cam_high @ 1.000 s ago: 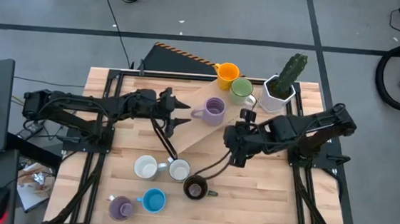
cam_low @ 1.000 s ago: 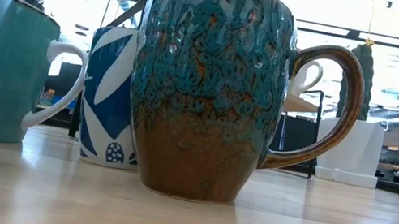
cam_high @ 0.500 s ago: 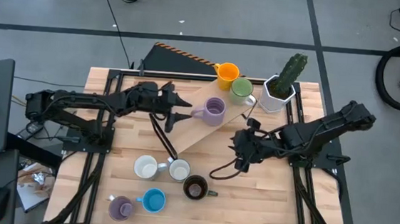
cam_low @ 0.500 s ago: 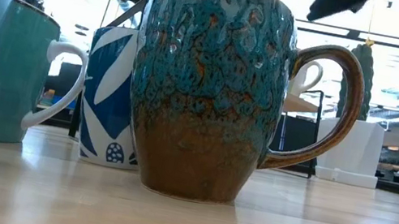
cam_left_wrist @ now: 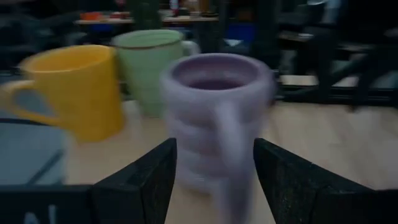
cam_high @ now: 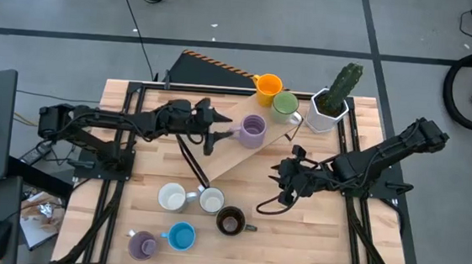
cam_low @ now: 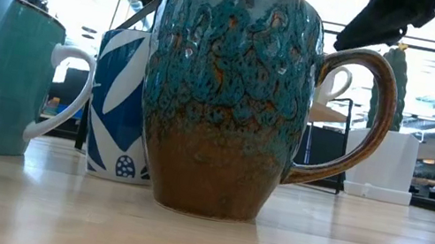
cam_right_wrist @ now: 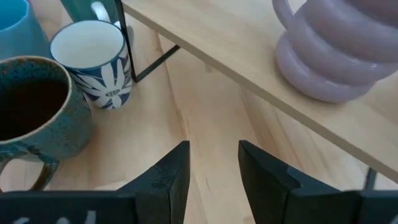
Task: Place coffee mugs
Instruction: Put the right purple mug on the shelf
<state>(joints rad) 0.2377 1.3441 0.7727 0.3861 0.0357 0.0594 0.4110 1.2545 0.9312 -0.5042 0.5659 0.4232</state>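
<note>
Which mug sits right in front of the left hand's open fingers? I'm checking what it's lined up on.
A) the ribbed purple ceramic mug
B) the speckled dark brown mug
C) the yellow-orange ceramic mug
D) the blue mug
A: the left wrist view shows the ribbed purple ceramic mug centred ahead of the left hand, its fingers apart.

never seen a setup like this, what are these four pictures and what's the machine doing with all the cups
Two dark robot arms work at a wooden table. One picture looks down from above, one sits at table height, and two look out from the arms' wrists. A raised wooden shelf carries an orange mug, a green mug and a ribbed purple mug. The left gripper is open beside the purple mug's handle, holding nothing. The right gripper hangs open and empty over the table. Lower down stand a dark brown glazed mug and others.
</note>
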